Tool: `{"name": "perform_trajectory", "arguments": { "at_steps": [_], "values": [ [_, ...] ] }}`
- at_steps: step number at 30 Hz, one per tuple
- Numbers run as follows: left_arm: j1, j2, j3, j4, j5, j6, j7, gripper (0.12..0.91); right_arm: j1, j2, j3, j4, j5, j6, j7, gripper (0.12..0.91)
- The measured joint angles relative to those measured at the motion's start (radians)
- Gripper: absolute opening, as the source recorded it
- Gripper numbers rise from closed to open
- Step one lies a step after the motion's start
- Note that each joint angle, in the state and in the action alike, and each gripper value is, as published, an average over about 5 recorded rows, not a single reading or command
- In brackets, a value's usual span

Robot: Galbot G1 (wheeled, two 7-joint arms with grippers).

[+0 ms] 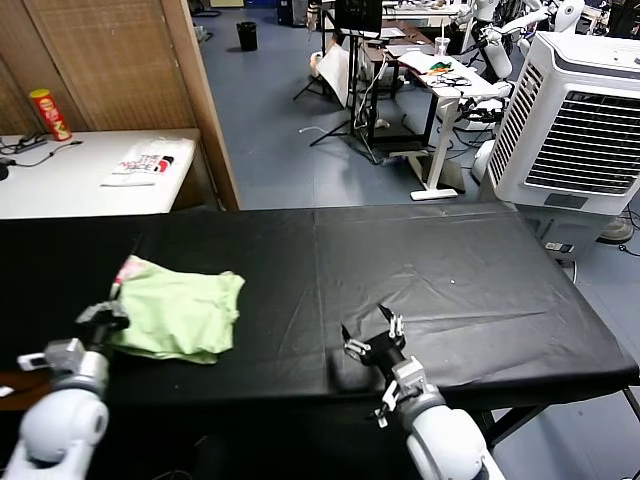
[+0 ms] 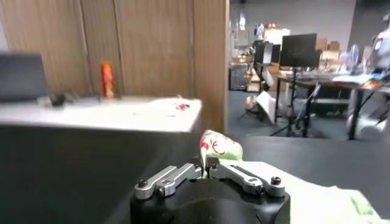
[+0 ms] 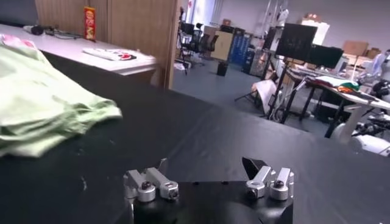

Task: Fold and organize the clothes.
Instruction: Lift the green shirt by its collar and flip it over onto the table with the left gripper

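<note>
left claw (image 1: 103, 318): pinching shirt (image 1: 180, 310) at its near-left edge
right claw (image 1: 372, 335): spread, right of shirt, idle
tip: lift edge evenly, fold across

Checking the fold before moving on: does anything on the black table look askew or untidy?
Yes. The pale green short-sleeved shirt lies in a lumpy, uneven bundle near the table's left end, edges not squared, a pink-printed corner sticking out. The left claw is shut on its near-left edge. The right claw hovers open, apart from it.
</note>
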Motion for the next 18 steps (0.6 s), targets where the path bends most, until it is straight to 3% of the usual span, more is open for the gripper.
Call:
{"name": "perform_trajectory", "arguments": {
  "at_steps": [5,9,13,18],
  "values": [
    [0.027,0.129,-0.072,0.026,0.033,-0.017,-0.001,0.145,0.0,0.003,-0.003,0.0,0.0,0.0,0.0,0.798],
    [0.053,0.185,-0.112,0.012,0.071,-0.017,-0.011,0.145,-0.004,0.009,-0.008,0.0,0.0,0.0,0.0,0.798],
    [0.061,0.182,-0.103,-0.037,0.102,0.02,-0.033,0.145,-0.013,0.014,-0.008,0.002,-0.002,0.001,0.0,0.798],
    [0.053,0.129,-0.026,-0.129,0.137,0.077,-0.062,0.145,-0.026,0.009,0.004,0.011,-0.002,0.001,-0.001,0.798]
  ]
}}
